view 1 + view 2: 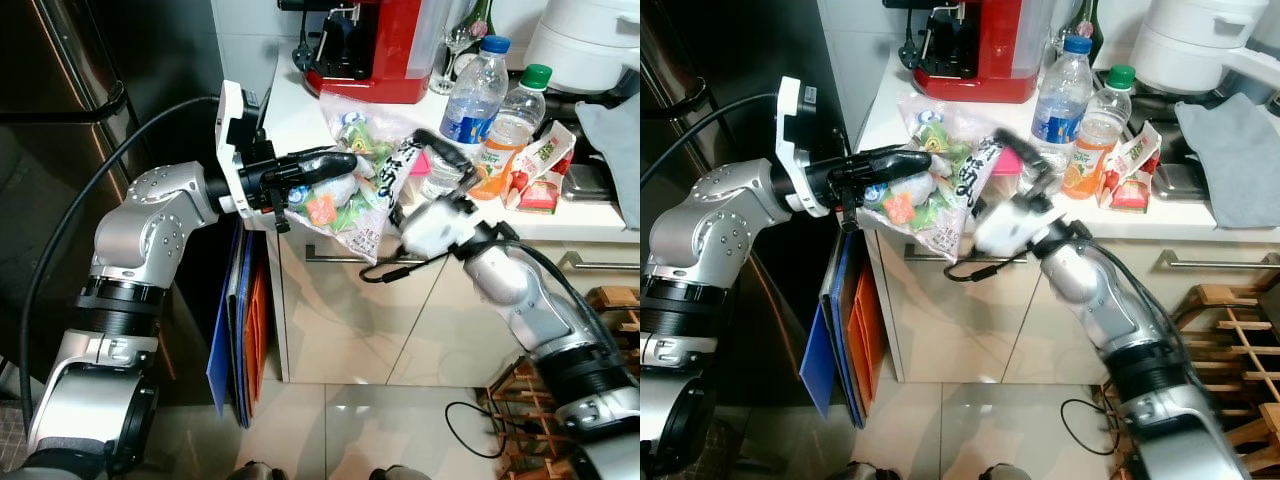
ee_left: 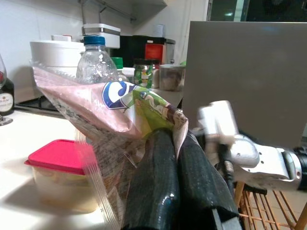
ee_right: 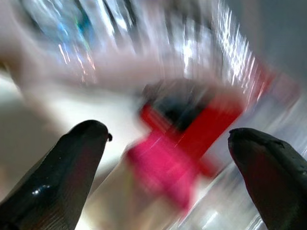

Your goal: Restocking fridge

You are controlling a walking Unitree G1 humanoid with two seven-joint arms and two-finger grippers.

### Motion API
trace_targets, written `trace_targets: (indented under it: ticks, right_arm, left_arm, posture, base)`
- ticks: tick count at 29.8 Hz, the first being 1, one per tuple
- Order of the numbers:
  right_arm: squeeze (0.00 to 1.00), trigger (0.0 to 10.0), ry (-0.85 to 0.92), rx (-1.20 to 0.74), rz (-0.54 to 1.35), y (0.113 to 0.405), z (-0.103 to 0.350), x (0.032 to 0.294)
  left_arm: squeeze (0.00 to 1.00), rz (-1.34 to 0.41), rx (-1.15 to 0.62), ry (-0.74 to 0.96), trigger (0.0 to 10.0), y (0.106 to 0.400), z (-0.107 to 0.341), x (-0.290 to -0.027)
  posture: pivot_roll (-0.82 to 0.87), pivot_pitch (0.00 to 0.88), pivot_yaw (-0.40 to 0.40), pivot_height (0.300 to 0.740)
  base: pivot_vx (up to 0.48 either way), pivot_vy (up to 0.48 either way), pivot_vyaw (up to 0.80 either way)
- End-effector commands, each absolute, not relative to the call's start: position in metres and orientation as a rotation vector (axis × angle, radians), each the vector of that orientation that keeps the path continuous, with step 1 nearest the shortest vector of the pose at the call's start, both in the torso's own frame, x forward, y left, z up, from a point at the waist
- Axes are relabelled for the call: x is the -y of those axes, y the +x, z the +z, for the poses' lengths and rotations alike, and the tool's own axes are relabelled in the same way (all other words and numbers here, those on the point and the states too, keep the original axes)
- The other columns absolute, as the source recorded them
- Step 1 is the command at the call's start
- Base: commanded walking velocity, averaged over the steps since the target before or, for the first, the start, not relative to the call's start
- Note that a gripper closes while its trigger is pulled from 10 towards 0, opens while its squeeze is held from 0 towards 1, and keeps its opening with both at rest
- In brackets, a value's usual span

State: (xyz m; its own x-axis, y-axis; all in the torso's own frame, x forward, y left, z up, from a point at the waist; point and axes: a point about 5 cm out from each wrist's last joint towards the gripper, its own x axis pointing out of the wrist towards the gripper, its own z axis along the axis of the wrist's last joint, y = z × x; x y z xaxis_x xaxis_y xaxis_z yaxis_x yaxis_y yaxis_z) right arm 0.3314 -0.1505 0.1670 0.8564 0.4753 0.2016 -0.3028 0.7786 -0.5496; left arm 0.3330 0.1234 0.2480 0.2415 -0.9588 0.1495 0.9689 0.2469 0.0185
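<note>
The left claw (image 1: 335,163) is closed together on a clear plastic bag of snacks (image 1: 345,195), and it holds the bag at the front edge of the white tabletop (image 1: 290,110). The bag hangs partly over this edge, below the claw's fingers. The right claw (image 3: 168,158) has its fingers wide apart with nothing between them; it reaches toward the other side of the same bag. Just beyond it stands a container with a pink lid (image 2: 60,155). Behind the bag stand a water bottle (image 1: 473,92), an orange drink bottle (image 1: 505,135) and a red coffee machine (image 1: 375,50).
</note>
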Motion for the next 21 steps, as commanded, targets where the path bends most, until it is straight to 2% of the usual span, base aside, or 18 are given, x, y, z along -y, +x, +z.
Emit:
trace_targets:
  ticks: [1,3,4,5,6,7,8,10,12,14,21]
  right_arm:
    - [0.0,10.0,-0.344,0.211,0.467,0.332,0.162,0.155]
    - [0.0,10.0,-0.139,0.12,0.503,0.331,0.158,0.155]
    - [0.0,10.0,-0.139,0.12,0.503,0.331,0.158,0.155]
    - [0.0,10.0,-0.061,0.09,0.514,0.33,0.158,0.155]
    - [0.0,10.0,0.043,0.057,0.523,0.33,0.158,0.156]
    - [0.0,10.0,0.254,0.005,0.526,0.33,0.16,0.159]
    - [0.0,10.0,0.254,0.005,0.526,0.33,0.16,0.159]
    - [0.0,10.0,0.413,-0.042,0.542,0.329,0.162,0.162]
    - [0.0,10.0,0.464,-0.06,0.552,0.328,0.163,0.163]
    - [0.0,10.0,0.638,-0.08,0.562,0.327,0.168,0.168]
    - [0.0,10.0,0.865,-0.115,0.592,0.319,0.178,0.166]
  left_arm:
    - [0.0,-1.313,0.167,-0.07,0.0,0.333,0.253,-0.125]
    - [0.0,-1.308,0.178,-0.071,0.0,0.333,0.255,-0.125]
    - [0.0,-1.308,0.178,-0.071,0.0,0.333,0.255,-0.125]
    - [0.0,-1.306,0.183,-0.072,0.0,0.334,0.255,-0.125]
    - [0.0,-1.303,0.189,-0.074,0.0,0.334,0.256,-0.125]
    - [0.0,-1.296,0.201,-0.078,0.0,0.334,0.257,-0.126]
    - [0.0,-1.296,0.201,-0.078,0.0,0.334,0.257,-0.126]
    - [0.0,-1.29,0.212,-0.081,0.0,0.334,0.259,-0.127]
    - [0.0,-1.289,0.216,-0.083,0.0,0.334,0.26,-0.128]
    - [0.0,-1.272,0.231,-0.087,0.0,0.335,0.262,-0.131]
    - [0.0,-1.229,0.242,-0.085,0.0,0.339,0.261,-0.135]
  posture:
    - [-0.09,0.0,0.028,0.74]
    - [-0.1,0.0,0.026,0.74]
    - [-0.1,0.0,0.026,0.74]
    - [-0.1,0.0,0.025,0.74]
    - [-0.1,0.0,0.024,0.74]
    - [-0.1,0.0,0.022,0.74]
    - [-0.1,0.0,0.022,0.74]
    - [-0.1,0.0,0.018,0.74]
    - [-0.1,0.0,0.018,0.74]
    - [-0.1,0.0,0.015,0.74]
    - [-0.1,0.0,0.015,0.74]
  base:
    - [0.0,0.0,0.0]
    - [0.0,0.0,0.0]
    - [0.0,0.0,0.0]
    - [0.0,0.0,0.0]
    - [0.0,0.0,0.0]
    - [0.0,0.0,0.0]
    - [0.0,0.0,0.0]
    - [0.0,0.0,0.0]
    - [0.0,0.0,0.0]
    - [0.0,0.0,0.0]
    - [0.0,0.0,0.0]
